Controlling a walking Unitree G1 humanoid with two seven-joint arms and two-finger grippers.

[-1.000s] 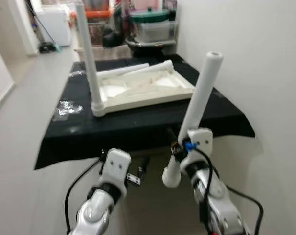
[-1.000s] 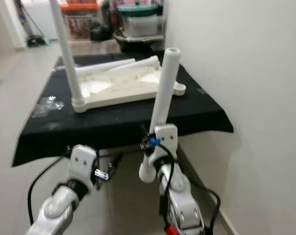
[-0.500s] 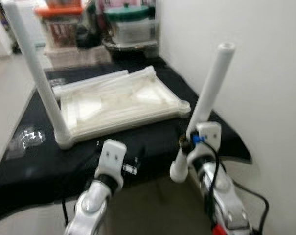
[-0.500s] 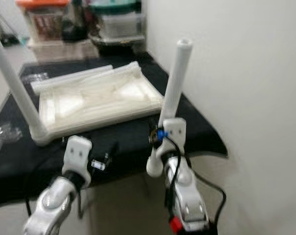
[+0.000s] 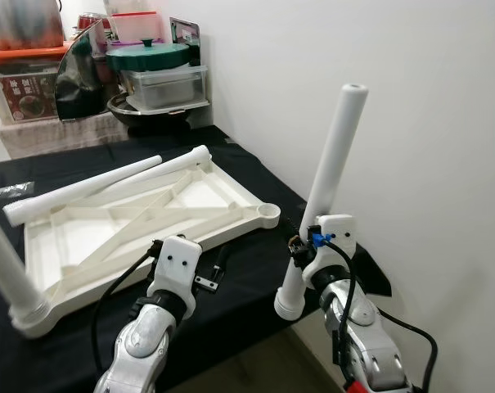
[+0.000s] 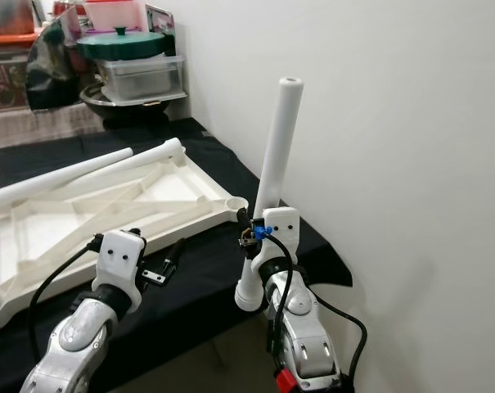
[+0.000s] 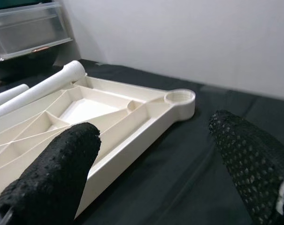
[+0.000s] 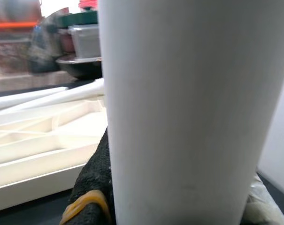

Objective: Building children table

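Left eye: tabletop [image 5: 141, 221] upside down on black cloth [image 5: 255, 270]; right gripper [image 5: 300, 246] clamps upright leg [image 5: 329, 172], right of tabletop.
Left wrist: left gripper [image 7: 151, 159] fingers spread, empty, near corner socket [image 7: 180, 97].
Right wrist: leg up close.

Bright, even indoor light keeps both head views sharp, with soft shadows beneath the upturned white plastic tabletop [image 5: 141, 225], while the smooth white tubular leg [image 8: 179, 112] looms blurred at close range.
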